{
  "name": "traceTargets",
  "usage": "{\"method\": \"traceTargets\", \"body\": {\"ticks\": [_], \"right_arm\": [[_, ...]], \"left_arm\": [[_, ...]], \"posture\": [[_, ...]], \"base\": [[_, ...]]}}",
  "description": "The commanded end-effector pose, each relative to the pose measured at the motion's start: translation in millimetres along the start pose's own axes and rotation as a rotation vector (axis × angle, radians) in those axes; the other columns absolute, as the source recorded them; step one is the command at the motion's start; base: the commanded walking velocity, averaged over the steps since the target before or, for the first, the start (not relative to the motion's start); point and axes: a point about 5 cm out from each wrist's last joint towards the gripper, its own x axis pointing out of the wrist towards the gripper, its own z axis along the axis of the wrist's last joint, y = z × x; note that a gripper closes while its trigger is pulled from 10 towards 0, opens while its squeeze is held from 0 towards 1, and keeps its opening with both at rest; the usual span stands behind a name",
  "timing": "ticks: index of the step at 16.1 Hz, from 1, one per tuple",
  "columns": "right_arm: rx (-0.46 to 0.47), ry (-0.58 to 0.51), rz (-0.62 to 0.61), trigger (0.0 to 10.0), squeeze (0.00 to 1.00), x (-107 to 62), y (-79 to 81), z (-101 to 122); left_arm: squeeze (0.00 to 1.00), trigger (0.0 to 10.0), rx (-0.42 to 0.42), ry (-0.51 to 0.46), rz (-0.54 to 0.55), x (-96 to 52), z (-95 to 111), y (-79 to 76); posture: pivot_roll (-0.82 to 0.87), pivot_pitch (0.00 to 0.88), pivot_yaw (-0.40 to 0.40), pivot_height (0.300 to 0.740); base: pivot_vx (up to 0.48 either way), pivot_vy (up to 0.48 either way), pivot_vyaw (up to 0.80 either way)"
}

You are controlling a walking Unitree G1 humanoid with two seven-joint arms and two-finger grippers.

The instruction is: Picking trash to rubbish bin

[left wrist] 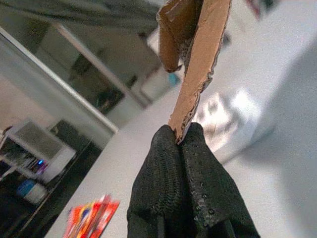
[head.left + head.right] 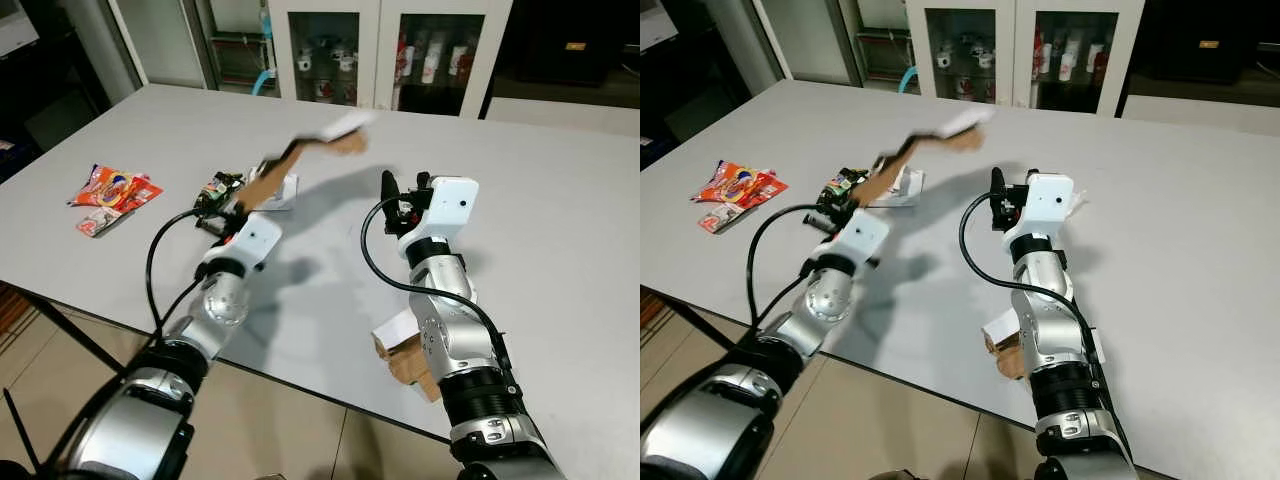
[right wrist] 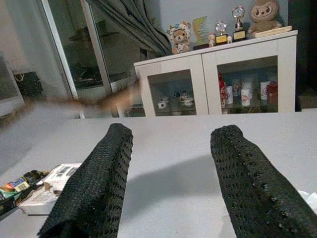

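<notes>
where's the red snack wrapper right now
The red snack wrapper lies flat on the white table at the robot's far left, left of the small box.

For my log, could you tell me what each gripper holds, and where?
Left gripper pinches the torn brown cardboard strip by its lower end; right gripper holds nothing.

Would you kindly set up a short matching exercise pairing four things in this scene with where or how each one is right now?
Things:
1. cardboard strip
2. red snack wrapper
3. right end effector
4. glass-door cabinet

States or places:
A. open, above the table
B. lying flat near the table's left edge
C. behind the table's far edge
D. pinched in the left end effector, lifted

Pairs: 1-D, 2-B, 3-A, 4-C
</notes>
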Motion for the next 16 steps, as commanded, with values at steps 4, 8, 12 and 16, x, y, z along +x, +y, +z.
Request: {"method": "traceTargets", "body": {"ticks": [4,8,12,16], "right_arm": [[0.015,-0.027,-0.001,10.0,0.0,2.5,2.8,5],[-0.004,-0.01,-0.003,10.0,0.0,-0.1,-0.8,1],[-0.004,-0.007,0.01,10.0,0.0,0.2,3.0,0],[-0.01,-0.005,0.009,10.0,0.0,1.6,2.4,2]], "left_arm": [[0.0,10.0,-0.152,-0.12,0.082,-1.2,17,7.2],[0.0,10.0,-0.255,-0.158,0.108,-2.8,27,8.0],[0.0,10.0,-0.267,-0.176,0.059,-5.1,32,-0.5],[0.0,10.0,-0.212,-0.202,-0.031,-4.2,35,-3.7]], "posture": [[0.02,0.0,0.101,0.74],[0.01,0.0,0.105,0.74],[0.01,0.0,0.104,0.74],[0.02,0.0,0.097,0.74]], "base": [[0.0,0.0,0.0],[0.0,0.0,0.0],[0.0,0.0,0.0],[0.0,0.0,0.0]]}}
